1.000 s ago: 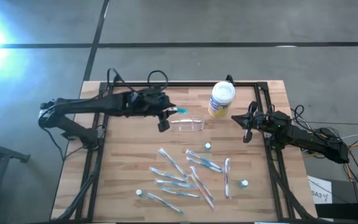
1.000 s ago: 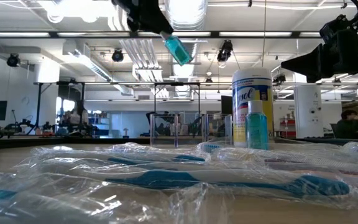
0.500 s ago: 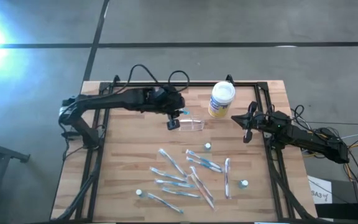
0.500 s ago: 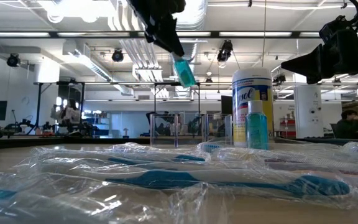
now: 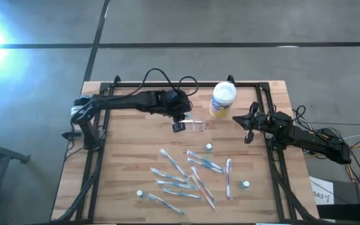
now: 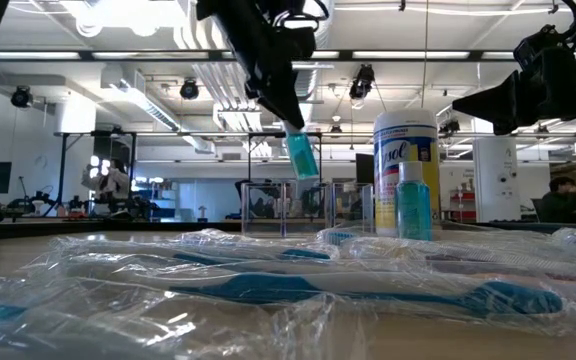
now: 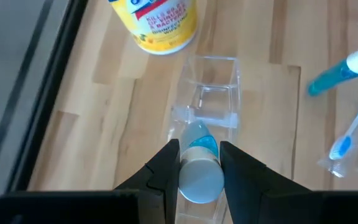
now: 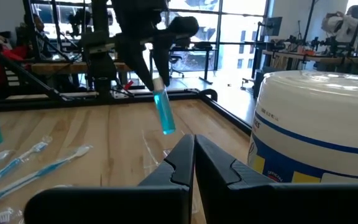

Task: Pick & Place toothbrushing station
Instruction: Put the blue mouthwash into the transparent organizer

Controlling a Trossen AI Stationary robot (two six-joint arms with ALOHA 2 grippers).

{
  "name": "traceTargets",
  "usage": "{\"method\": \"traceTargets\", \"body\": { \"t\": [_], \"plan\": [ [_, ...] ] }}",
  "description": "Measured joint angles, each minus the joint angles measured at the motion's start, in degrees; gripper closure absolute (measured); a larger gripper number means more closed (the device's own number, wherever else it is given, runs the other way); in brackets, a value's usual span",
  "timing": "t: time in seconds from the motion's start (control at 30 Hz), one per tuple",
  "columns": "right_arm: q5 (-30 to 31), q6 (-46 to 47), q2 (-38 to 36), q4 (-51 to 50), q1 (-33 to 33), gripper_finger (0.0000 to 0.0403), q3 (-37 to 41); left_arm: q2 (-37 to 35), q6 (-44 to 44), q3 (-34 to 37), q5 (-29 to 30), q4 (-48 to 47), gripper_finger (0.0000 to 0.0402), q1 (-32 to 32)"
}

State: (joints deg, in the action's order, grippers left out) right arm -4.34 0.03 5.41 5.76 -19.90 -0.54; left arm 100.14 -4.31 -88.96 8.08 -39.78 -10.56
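The toothbrushing station, a small clear plastic holder [image 5: 195, 125] [image 7: 213, 93] [image 6: 288, 205], stands on the wooden table just left of the white-lidded yellow canister [image 5: 222, 100]. My left gripper [image 5: 180, 120] [image 7: 199, 149] hovers over the holder's left end, shut on a small bottle of blue liquid with a white cap [image 6: 301, 155] [image 8: 165, 112]. My right gripper [image 5: 247, 128] [image 8: 193, 146] waits shut at the table's right edge, level, with nothing in it. My left gripper pinches the small bottle at its white-capped end [image 7: 199, 177] between its two fingers [image 7: 169, 158]. The fingers slant down from the table's left side and lie along the bottle. The blue body [image 7: 199, 138] sticks out past the fingertips, tilted downward, clear above the holder.
Several wrapped toothbrushes [image 5: 183, 178] lie over the table's near half, with small capped blue bottles [image 5: 209, 147] [image 5: 245, 185] [image 5: 140, 194] standing among them. A black metal frame [image 5: 99, 150] runs along the table's edges. Bare wood lies left of the holder.
My left gripper has gone toward the table's right edge and down toward the clear holder, tipping further downward. The blue bottle has travelled with it, still held, and now hangs lower, just above the holder.
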Motion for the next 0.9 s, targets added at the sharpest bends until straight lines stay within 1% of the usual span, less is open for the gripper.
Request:
{"method": "traceTargets", "body": {
  "t": [0.37,0.77,0.9],
  "plan": [
    [0.00,0.00,0.00,0.04,0.00,0.0394,0.00,2.97,3.12,-1.09,-4.58,-0.47,0.0303,-2.92],
    [-0.02,-0.02,0.00,0.09,0.00,0.0394,0.00,5.78,3.76,-4.30,-4.72,-3.99,0.0303,-4.27],
    [-0.02,-0.02,-0.02,0.11,0.00,0.0394,0.00,7.13,3.76,-6.15,-6.01,-5.78,0.0303,-4.73]
  ]
}}
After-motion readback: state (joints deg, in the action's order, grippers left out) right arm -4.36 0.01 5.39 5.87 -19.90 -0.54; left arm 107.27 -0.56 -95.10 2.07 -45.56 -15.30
